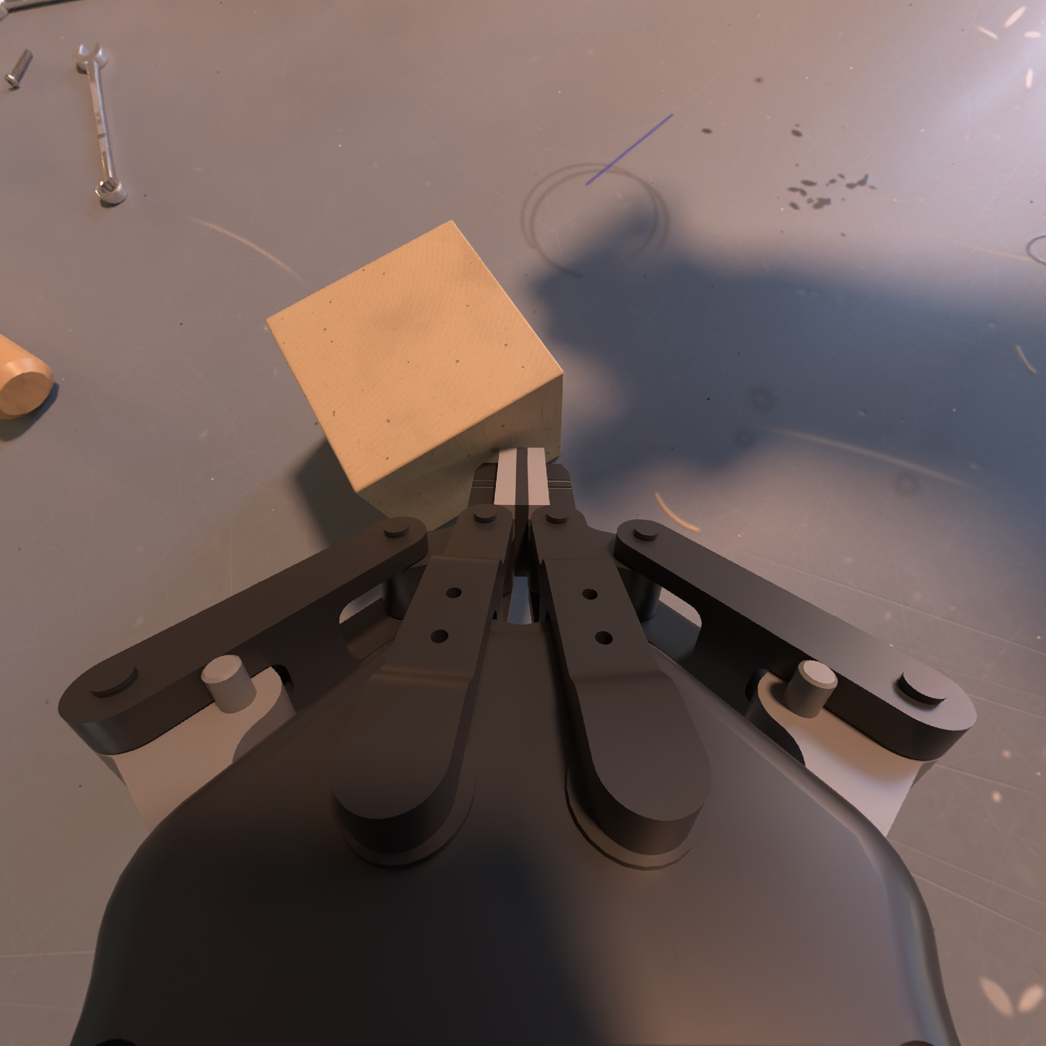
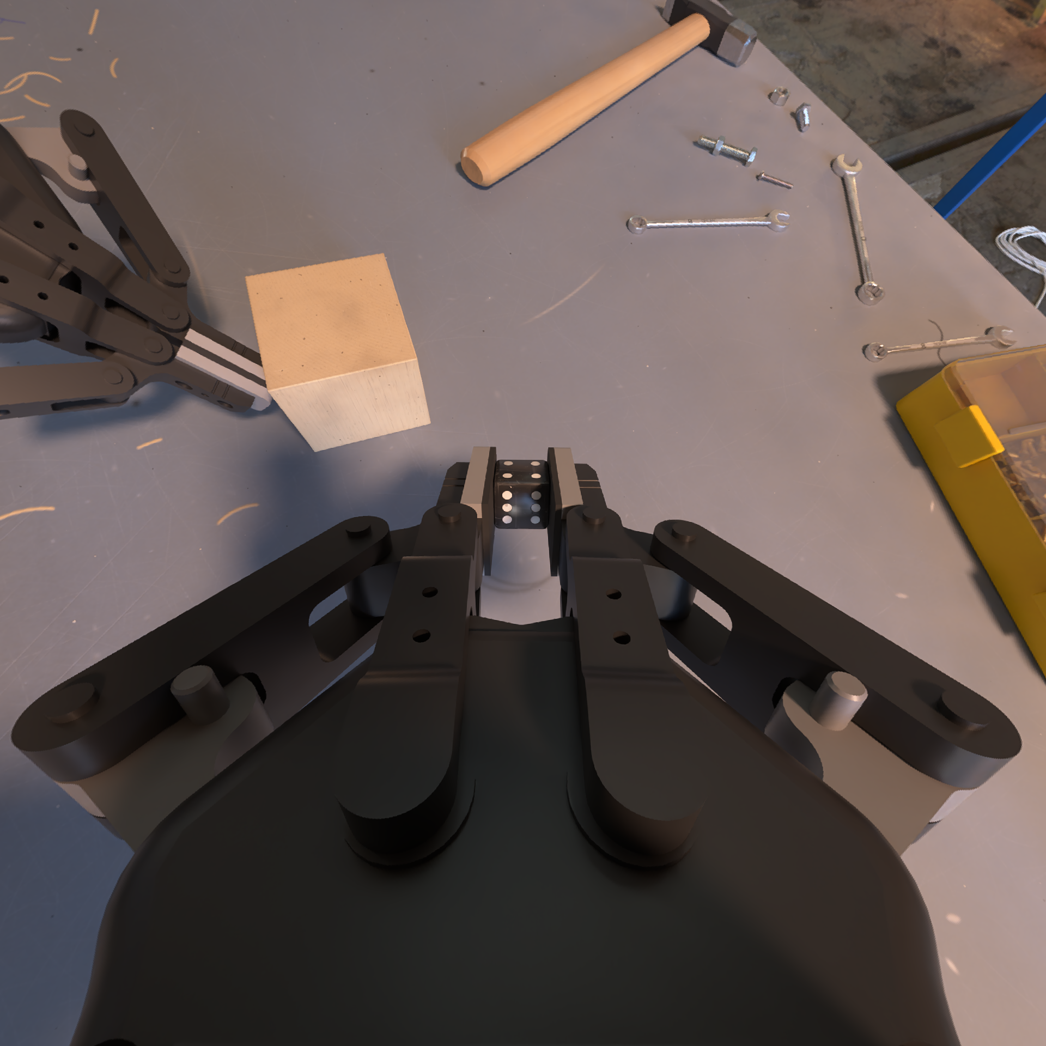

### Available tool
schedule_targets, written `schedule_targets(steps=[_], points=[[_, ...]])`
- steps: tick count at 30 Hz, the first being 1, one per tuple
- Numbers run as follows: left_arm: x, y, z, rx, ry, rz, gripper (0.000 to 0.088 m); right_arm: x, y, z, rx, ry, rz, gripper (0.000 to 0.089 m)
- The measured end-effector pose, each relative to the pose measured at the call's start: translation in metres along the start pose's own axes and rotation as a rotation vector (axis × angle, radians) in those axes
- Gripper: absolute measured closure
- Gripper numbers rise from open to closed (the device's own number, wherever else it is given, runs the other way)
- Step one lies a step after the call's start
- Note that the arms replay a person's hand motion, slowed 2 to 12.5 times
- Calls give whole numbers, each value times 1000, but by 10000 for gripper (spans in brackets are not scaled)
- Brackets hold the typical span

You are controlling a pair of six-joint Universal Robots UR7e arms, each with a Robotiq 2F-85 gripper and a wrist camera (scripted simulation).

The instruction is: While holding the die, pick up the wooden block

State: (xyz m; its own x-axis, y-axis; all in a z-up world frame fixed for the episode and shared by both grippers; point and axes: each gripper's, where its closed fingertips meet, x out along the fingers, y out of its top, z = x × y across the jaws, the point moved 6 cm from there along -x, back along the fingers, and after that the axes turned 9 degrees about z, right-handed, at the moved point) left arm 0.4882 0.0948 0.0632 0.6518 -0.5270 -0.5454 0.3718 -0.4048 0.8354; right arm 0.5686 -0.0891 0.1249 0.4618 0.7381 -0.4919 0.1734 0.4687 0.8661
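Die [image 2: 521, 493] in right gripper [image 2: 521, 481]; left gripper [image 1: 522, 461] seemingly against wooden block [image 1: 416, 362]

Layout, right wrist view: the pale wooden cube block [image 2: 339, 351] rests on the grey worktable [image 2: 566, 351], left of centre. The left gripper [image 2: 257, 373] lies at the block's left side, fingertips touching it. The right gripper [image 2: 521, 481] sits before the block, the black white-dotted die [image 2: 521, 495] between its fingers. Behind the block, toward the far right corner, lies the wooden-handled steel hammer [image 2: 594, 96]. Three slim metal wrenches [image 2: 707, 222] [image 2: 858, 226] [image 2: 937, 343] and a threaded metal bolt [image 2: 727, 150] lie along the right edge. The yellow plastic parts box [image 2: 979, 481] stands at the right edge, nearer than the wrenches.
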Motion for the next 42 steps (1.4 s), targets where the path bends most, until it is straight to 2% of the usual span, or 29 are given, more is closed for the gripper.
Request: schedule_targets(steps=[6, 11, 16, 20, 27, 31, 37, 42], points=[[-1, -3, -5, 2, 33, -9, 882, 0, 0, 0, -1, 0, -3, 734], [-2, -2, -4, -11, 28, 3, 882, -1, 1, 0, -2, -2, 2, 734], [-2, 0, -8, -10, 74, 8, 882, -2, 1, 1, 0, -3, 3, 734], [0, -1, -6, -13, 55, 6, 882, -2, 1, 1, -2, -3, 2, 734], [0, -3, -8, -5, 70, -7, 882, -2, 1, 0, -2, -2, 2, 734], [-2, -1, -11, -15, 105, 6, 882, -2, 1, 1, -1, -3, 1, 734], [-1, 0, -9, -22, 85, 11, 882, -2, 1, 1, -2, -2, 1, 734], [1, -5, -12, -15, 117, -21, 882, -2, 1, 0, -4, -1, 1, 734]])
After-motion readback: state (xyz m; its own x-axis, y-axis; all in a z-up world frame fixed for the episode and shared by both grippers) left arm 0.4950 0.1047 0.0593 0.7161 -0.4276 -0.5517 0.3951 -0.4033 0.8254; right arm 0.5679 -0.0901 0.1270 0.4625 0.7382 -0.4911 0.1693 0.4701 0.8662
